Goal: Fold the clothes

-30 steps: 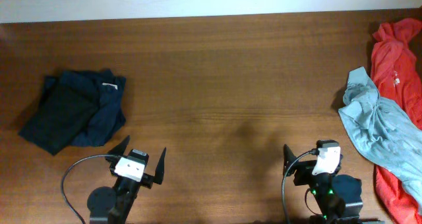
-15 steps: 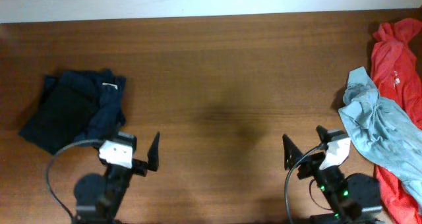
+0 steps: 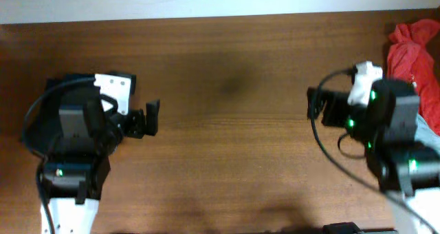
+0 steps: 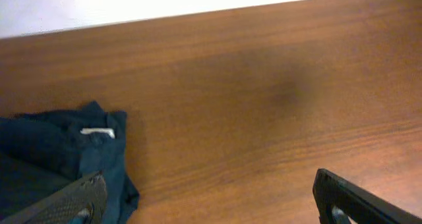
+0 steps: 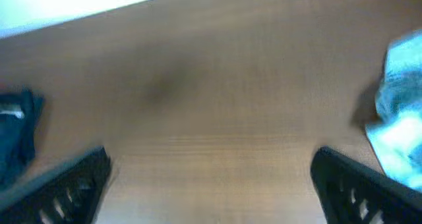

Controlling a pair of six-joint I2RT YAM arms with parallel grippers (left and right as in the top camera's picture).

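Two grippers, both released: the left gripper [image 4: 208,188] has its jaws spread wide with only bare wood between them, and the right gripper [image 5: 210,161] is the same, nothing held. Left gripper hangs over the left part of the desk [image 3: 234,124], with the dark navy garment [image 4: 53,155] heaped just beside and partly under its left finger; not the target. The right wrist view is blurred, but the pale grey-blue T-shirt [image 5: 403,112] shows at its right edge, crumpled, outside the jaw gap. From overhead the right arm covers nearly all of the shirt, so its lie cannot be read there; the red-orange garment [image 3: 412,48] sits at the far right end of the desk, close by. Judgement: folding not yet begun, shirt first needs to be pulled to the open middle and spread. Risks: a blind pinch near that end could catch red cloth along with the shirt, since the two lie close; thin cotton in a heap may be gripped through several layers and come up bunched, not flat; left gripper could snag the navy garment if it drops where it is.
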